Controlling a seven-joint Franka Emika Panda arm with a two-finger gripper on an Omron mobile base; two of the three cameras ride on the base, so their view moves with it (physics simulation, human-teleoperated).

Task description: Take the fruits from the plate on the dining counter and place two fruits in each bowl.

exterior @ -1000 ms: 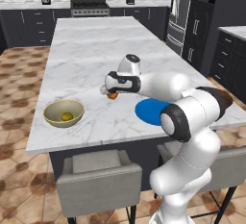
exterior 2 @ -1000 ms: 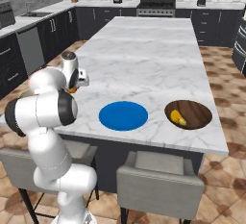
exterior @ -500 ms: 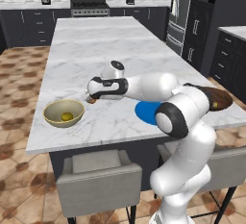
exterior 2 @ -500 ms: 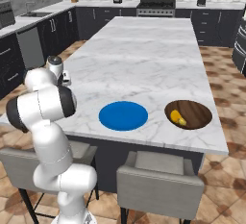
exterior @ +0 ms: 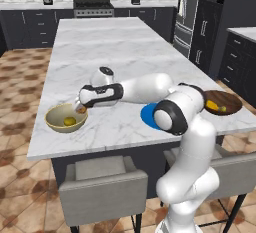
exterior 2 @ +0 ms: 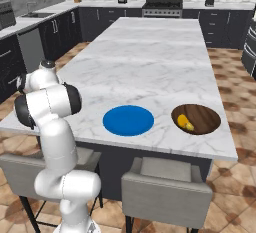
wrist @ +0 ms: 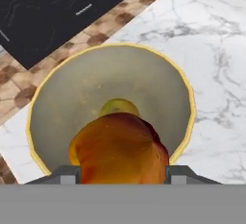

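Now we see the end effector (exterior: 80, 109) pinching the reddish-orange fruit (wrist: 120, 148) between its fingers, just above the rim of the tan bowl (exterior: 55, 115) near the left front corner of the marble desk (exterior: 120, 47). Inside that bowl lies the yellow-green fruit (exterior: 69, 122). Further right sit the bare blue plate (exterior 2: 128, 120) and the dark brown bowl (exterior 2: 202, 115), which holds yellow fruit (exterior 2: 185, 123).

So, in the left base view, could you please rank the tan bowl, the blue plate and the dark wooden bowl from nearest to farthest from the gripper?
1. Tan bowl, directly below the gripper, near the counter's left end.
2. Blue plate, mid-counter, partly behind the arm.
3. Dark wooden bowl, at the far right end.
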